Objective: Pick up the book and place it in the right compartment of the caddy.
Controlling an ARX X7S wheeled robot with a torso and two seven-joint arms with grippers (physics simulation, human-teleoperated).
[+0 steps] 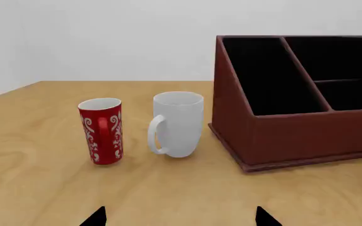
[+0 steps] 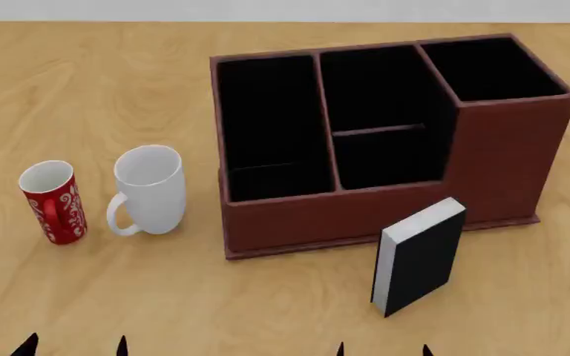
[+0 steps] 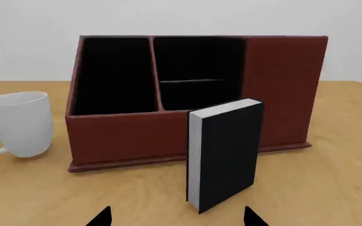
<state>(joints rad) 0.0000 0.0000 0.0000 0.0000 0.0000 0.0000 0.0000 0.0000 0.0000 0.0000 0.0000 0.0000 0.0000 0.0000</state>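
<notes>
The book [image 2: 418, 256] stands upright on the table [image 2: 265, 311], just ahead of your right gripper [image 2: 383, 350] and slightly off to its right, close to the front wall of the caddy [image 2: 295, 219] though whether it touches that wall cannot be told from here. In the right wrist view the book [image 3: 224, 160] sits between the two fingertips [image 3: 102, 217] and beyond them, white page edges turned toward the gripper's left, black cover angled rather than square to you. Only the tips of each gripper show, spread apart with nothing between them; both read as open and empty. The left gripper [image 1: 179, 217] faces the white mug [image 1: 176, 124] and the red mug [image 1: 102, 130] and has no part in this step — leave it parked. Judgement: the grasp has not begun. Advance the right gripper straight ahead, first turning the wrist so the jaws close across the book's thickness, cover to cover, not across its width. Take it high on the body so the lower part hangs free for the drop. A standing book will likely topple at a glancing touch — bring both pads level with the covers before closing. The right compartment [image 2: 491, 68] lies beyond the book and to the gripper's right, behind the tallest wall, so plan a clear lift over that rim before moving across.
</notes>
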